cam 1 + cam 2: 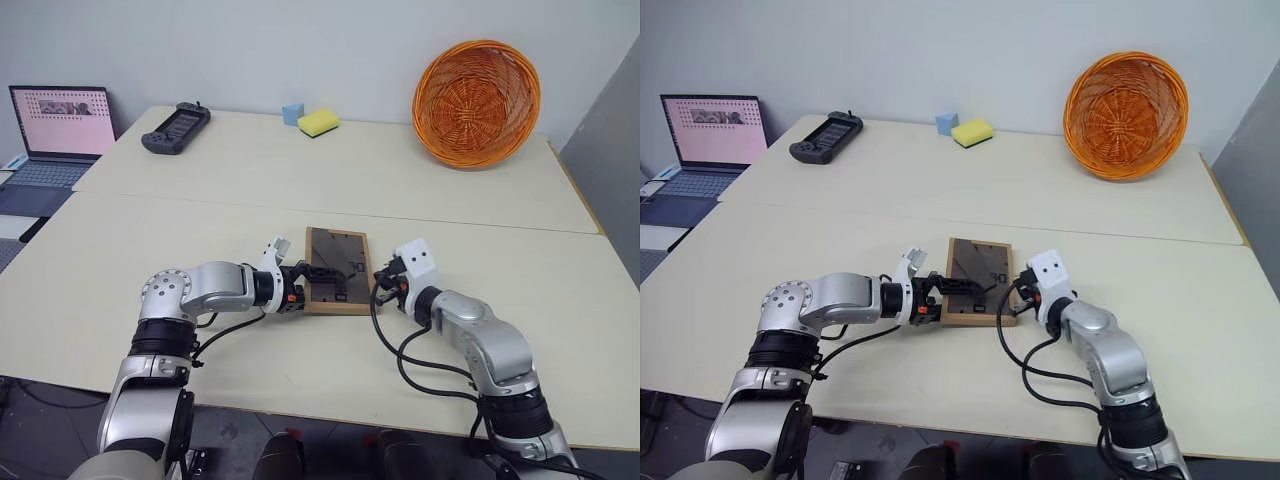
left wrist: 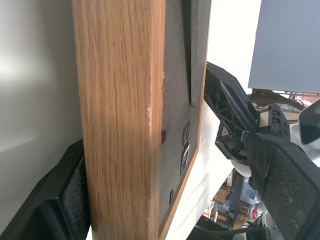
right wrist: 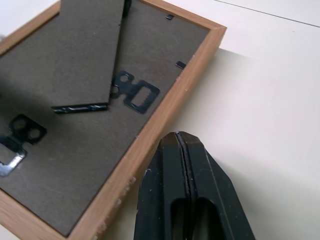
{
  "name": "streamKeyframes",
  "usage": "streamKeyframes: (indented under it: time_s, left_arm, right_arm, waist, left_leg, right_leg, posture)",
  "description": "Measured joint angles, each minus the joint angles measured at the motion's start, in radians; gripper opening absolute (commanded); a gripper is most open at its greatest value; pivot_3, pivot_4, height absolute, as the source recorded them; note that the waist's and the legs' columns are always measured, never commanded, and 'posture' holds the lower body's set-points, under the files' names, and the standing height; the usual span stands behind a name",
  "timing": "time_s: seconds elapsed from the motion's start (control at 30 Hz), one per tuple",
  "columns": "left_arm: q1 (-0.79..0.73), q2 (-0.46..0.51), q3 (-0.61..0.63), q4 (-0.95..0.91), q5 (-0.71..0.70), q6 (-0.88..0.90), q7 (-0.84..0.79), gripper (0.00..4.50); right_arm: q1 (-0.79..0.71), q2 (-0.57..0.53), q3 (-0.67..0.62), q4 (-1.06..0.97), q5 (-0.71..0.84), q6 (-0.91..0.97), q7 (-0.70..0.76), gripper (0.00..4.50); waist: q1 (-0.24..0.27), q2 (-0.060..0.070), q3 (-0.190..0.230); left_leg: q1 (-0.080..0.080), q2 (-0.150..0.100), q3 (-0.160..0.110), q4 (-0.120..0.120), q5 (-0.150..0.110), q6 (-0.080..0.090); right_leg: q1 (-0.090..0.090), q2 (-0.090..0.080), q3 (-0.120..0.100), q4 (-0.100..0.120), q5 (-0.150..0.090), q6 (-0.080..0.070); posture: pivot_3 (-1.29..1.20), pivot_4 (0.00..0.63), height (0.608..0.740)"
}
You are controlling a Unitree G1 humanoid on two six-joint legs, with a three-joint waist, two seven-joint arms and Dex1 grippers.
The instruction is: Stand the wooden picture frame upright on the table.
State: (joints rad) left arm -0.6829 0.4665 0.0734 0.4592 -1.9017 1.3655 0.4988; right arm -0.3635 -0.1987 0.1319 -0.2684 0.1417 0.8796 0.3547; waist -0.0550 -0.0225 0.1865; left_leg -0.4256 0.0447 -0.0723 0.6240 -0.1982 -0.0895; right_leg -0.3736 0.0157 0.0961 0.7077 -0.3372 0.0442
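Left end effector [image 1: 300, 288] open astride wooden picture frame [image 1: 337, 270] edge; right end effector [image 1: 383, 289] closed beside frame. Frame face-down on surface [image 1: 300, 180]; standing remains.

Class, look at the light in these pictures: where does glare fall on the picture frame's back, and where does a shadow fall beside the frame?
Left eye view: the wooden picture frame has a glossy sheen across its dark back. Right wrist view: its raised stand flap casts a dark shadow on the backing, and the frame throws a soft shadow on the table.
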Motion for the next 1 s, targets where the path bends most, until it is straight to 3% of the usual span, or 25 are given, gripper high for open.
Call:
streamKeyframes:
  time_s: [0.07,0.33,0.57,1.0]
  left_arm:
    - [-0.002,0.000,0.001,0.005,0.010,0.001,-0.012,4.48]
    - [-0.003,-0.001,0.003,0.009,0.070,0.002,-0.053,2.57]
    - [-0.002,-0.009,0.029,0.005,0.081,0.010,-0.116,1.29]
    - [-0.011,-0.006,0.039,0.008,0.145,0.043,-0.178,1.29]
  right_arm:
    - [0.001,-0.003,-0.004,0.000,0.000,0.000,0.000,0.00]
    - [0.001,-0.011,-0.011,0.000,0.001,-0.001,0.000,0.00]
    - [0.001,-0.013,-0.011,0.000,0.001,-0.001,0.002,0.00]
    - [0.001,-0.028,-0.008,0.002,-0.003,-0.022,0.003,0.00]
  waist:
    - [0.000,0.000,0.000]
    - [-0.001,0.000,0.000]
    - [0.000,0.000,0.000]
    - [-0.001,0.000,0.000]
  left_leg:
    - [0.000,0.000,0.000,0.000,0.000,0.000]
    - [0.000,0.000,0.000,-0.001,0.000,0.000]
    - [-0.001,0.000,0.000,-0.001,0.000,0.000]
    - [-0.001,0.000,0.000,-0.002,0.000,0.000]
  right_leg:
    - [0.000,0.000,0.000,0.000,0.000,0.000]
    - [0.000,0.000,0.000,-0.001,0.000,0.000]
    - [0.000,0.000,0.000,-0.003,0.000,0.000]
    - [0.000,0.000,0.000,-0.004,0.000,0.000]
  posture:
    - [0.00,0.150,0.740]
    - [0.00,0.150,0.740]
    - [0.00,0.150,0.740]
    - [0.00,0.150,0.740]
